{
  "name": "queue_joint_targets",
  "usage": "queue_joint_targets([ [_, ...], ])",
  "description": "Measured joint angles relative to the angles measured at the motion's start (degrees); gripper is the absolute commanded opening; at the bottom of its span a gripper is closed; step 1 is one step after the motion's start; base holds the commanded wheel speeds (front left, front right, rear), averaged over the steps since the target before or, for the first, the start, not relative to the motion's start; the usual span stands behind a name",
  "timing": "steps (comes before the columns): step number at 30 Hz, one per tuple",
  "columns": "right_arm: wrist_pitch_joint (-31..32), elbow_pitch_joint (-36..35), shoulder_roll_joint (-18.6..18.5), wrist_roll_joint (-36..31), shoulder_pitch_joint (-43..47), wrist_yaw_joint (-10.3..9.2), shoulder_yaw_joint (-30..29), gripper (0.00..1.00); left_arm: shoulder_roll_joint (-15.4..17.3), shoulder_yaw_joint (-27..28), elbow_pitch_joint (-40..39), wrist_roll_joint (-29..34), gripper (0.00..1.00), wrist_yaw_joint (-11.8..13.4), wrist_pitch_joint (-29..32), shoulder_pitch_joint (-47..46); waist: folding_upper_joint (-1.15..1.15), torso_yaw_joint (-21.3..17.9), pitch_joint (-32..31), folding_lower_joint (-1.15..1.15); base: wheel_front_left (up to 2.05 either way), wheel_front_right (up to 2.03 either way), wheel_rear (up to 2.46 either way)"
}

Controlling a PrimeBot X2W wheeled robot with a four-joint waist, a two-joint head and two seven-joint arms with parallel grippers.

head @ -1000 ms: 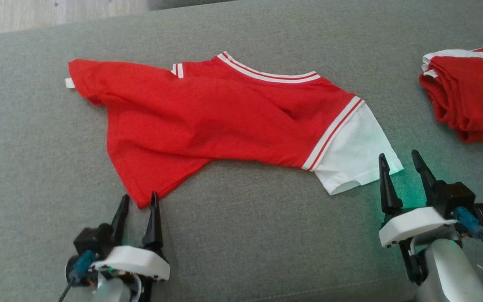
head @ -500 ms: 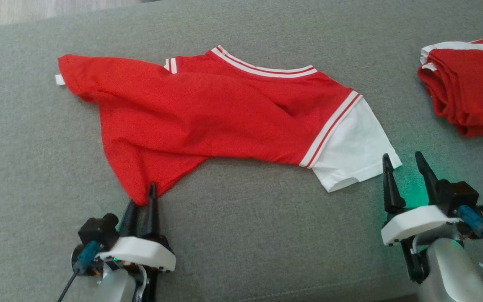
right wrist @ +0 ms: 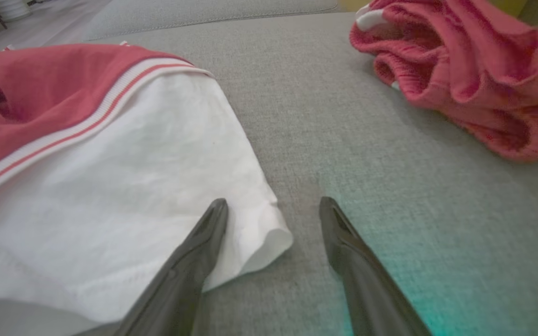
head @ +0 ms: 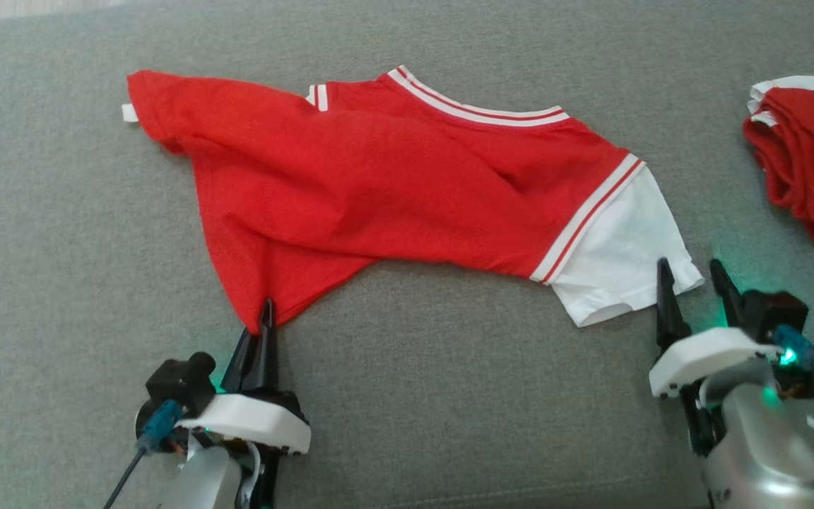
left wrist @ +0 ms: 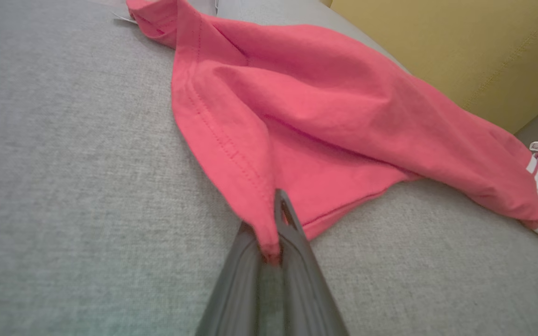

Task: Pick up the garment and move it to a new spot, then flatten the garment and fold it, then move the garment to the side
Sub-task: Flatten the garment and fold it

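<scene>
The garment point(head: 393, 177) is a red T-shirt with white striped trim and a white sleeve point(head: 626, 254), lying crumpled across the grey cushion point(head: 61, 283). My left gripper point(head: 262, 318) is shut on the shirt's lower corner, and the left wrist view shows the red hem point(left wrist: 269, 242) pinched between the dark fingers. My right gripper point(head: 693, 279) stands open at the white sleeve's corner; in the right wrist view its left finger point(right wrist: 203, 238) lies over the sleeve edge point(right wrist: 269, 233) and the right finger rests on bare cushion.
A second red garment point(head: 810, 162), folded in a pile, lies at the far right of the cushion point(right wrist: 474, 74). A yellow cushion point(left wrist: 460, 51) rises behind the shirt in the left wrist view. A strip of wooden floor point(head: 25, 8) shows at top left.
My left gripper has shut on the shirt's lower corner, which lay between its open fingers a second ago. The head camera has shifted a little. The right gripper stays open.
</scene>
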Motion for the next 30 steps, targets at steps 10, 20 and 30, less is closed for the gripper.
queue_joint_targets([
  [10,-0.3,4.1,-0.5,2.8,-3.2,-0.01,2.2,0.00,-0.2,2.1,-1.2,1.1,0.00,-0.5,0.3,0.6,0.00,1.0,-1.1,0.01,0.00,0.00,0.00],
  [20,0.5,-21.3,0.0,25.5,-1.9,-0.01,8.6,0.00,2.8,8.5,-14.8,5.3,0.00,-0.5,0.4,-1.1,0.00,1.7,-7.9,0.00,0.00,0.00,0.00],
  [30,0.4,-31.1,-3.1,41.9,-14.2,-0.01,9.1,0.00,14.9,6.5,-25.4,3.0,0.00,-0.5,0.3,-17.9,0.00,2.7,-15.4,-0.01,0.00,0.00,0.00],
])
